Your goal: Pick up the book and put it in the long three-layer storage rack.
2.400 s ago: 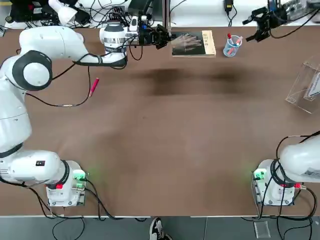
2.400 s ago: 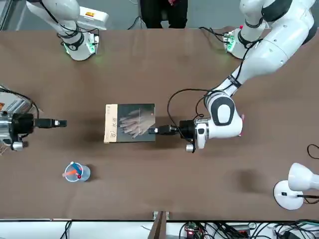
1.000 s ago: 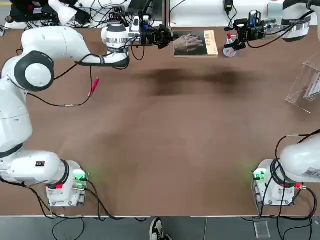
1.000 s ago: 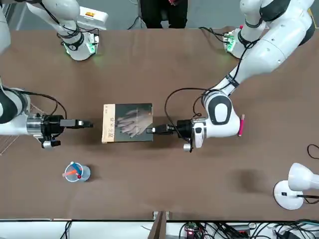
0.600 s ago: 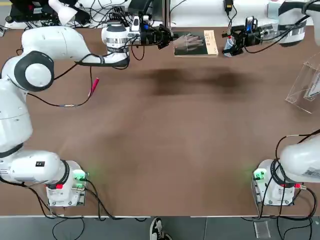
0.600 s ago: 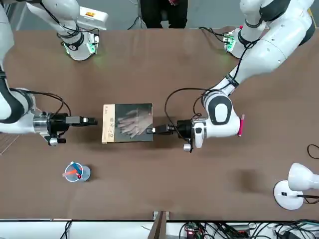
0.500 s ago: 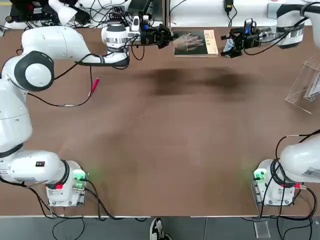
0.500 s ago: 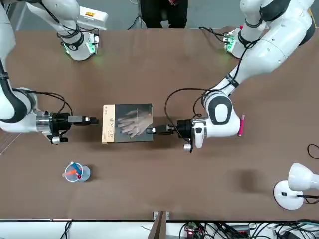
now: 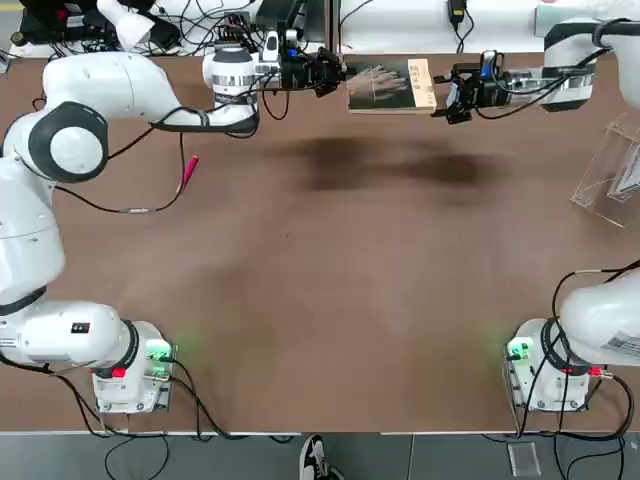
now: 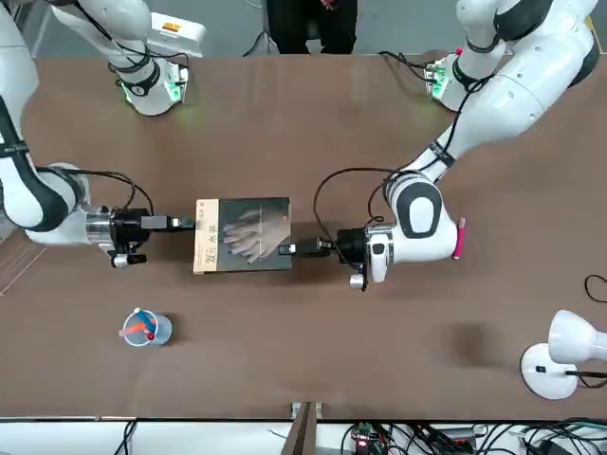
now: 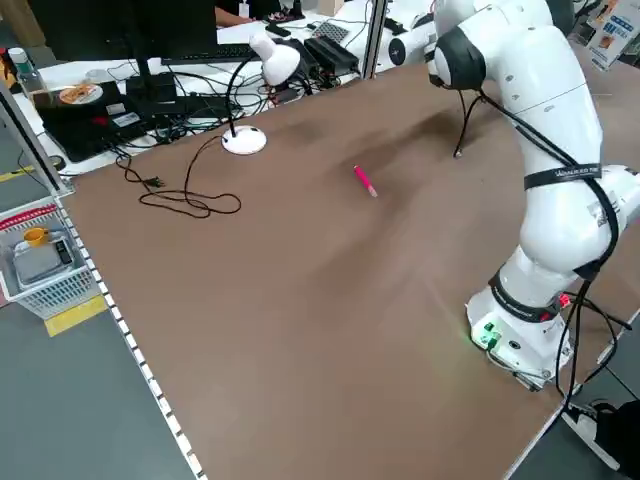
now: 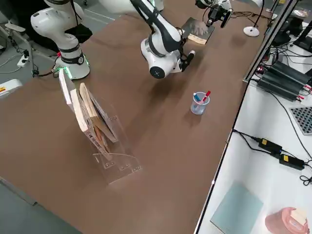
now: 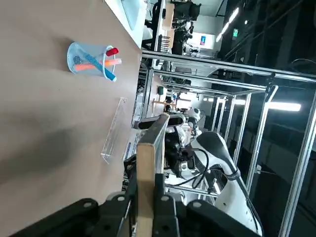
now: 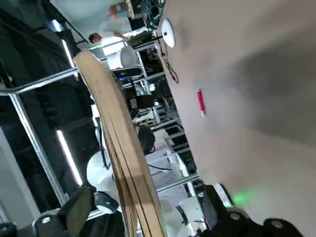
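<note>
Left hand (image 10: 290,249) clamps shut on the book (image 10: 256,233) near the counter's (image 10: 285,351) far edge; right hand (image 10: 192,225), wide open, apparently straddles its opposite side.

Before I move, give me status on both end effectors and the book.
Left end effector clamped on book, held above table. Right end effector open at book's opposite edge. Nothing visible between them but book.

A broad stretch of bench (image 9: 300,300) lies open between the arms' bases. The left gripper (image 10: 287,248) blocks one side of the book (image 10: 245,235); the right gripper (image 10: 193,224) crowds the other, its jaws spread. A cup of pens (image 10: 148,329) stands near that side. Books (image 12: 90,117) fill part of the clear rack (image 12: 119,168); its end nearer the cup is bare.
</note>
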